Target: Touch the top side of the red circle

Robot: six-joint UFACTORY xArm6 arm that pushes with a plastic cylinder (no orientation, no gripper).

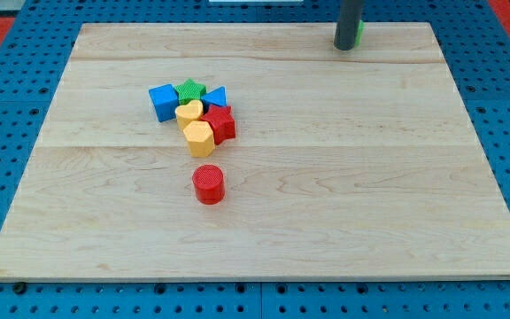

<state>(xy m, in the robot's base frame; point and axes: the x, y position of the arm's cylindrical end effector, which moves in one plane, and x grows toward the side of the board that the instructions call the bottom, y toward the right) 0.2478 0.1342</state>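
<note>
The red circle (208,185) is a short red cylinder standing alone on the wooden board (343,177), left of the board's middle. My tip (345,47) is at the board's top edge, right of centre, far up and to the right of the red circle. A green block (359,30) shows partly behind the rod. Above the red circle lies a tight cluster: a blue cube (162,100), a green star (189,89), a blue triangular block (216,97), a yellow heart (189,112), a red star (220,122) and a yellow hexagon (198,137).
The board rests on a blue perforated table (7,133). The cluster's lowest piece, the yellow hexagon, sits a short gap above the red circle.
</note>
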